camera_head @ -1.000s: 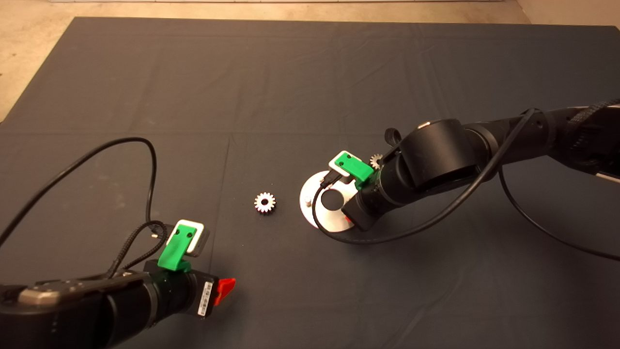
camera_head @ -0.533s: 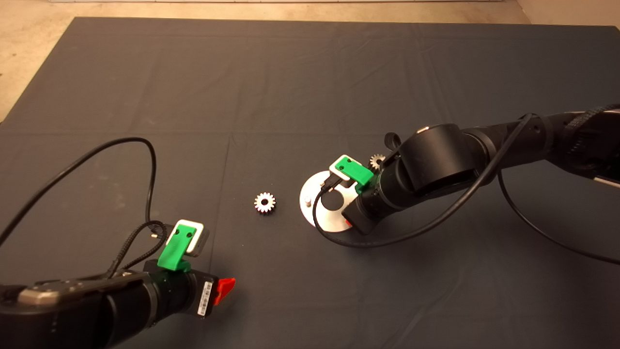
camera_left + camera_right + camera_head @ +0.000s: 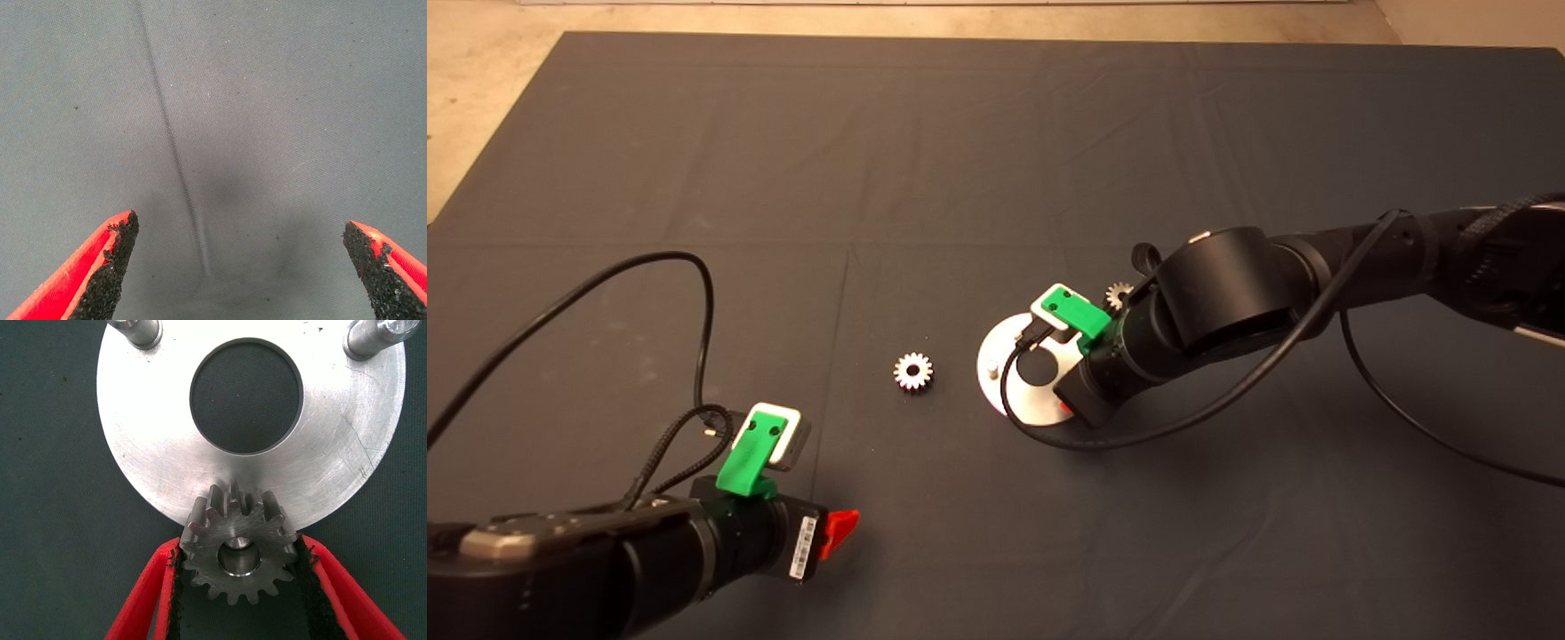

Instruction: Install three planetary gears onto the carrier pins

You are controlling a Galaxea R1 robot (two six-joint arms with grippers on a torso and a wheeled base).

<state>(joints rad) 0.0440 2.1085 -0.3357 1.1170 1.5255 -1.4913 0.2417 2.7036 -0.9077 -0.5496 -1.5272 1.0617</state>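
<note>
The silver carrier disc point(image 3: 996, 351) lies right of the mat's middle, half hidden under my right wrist. Up close, the disc point(image 3: 153, 447) shows two bare carrier pins point(image 3: 137, 330) point(image 3: 370, 337) on its far side. My right gripper point(image 3: 239, 550) is shut on a planetary gear point(image 3: 267, 520) at the disc's near rim, both pads against its teeth, and a silver pin end shows in the gear's centre hole. A second gear point(image 3: 913, 371) lies loose on the mat left of the disc. A third gear point(image 3: 1118, 294) peeks out behind the right arm.
My left gripper point(image 3: 240, 267) hangs open over bare mat at the lower left, its red finger point(image 3: 839, 528) showing in the head view. Black cables point(image 3: 694, 293) loop over the mat beside each arm. Pale floor point(image 3: 480, 107) borders the mat's far and left edges.
The right wrist has shifted slightly down over the disc. The left arm and the loose gears have not moved.
</note>
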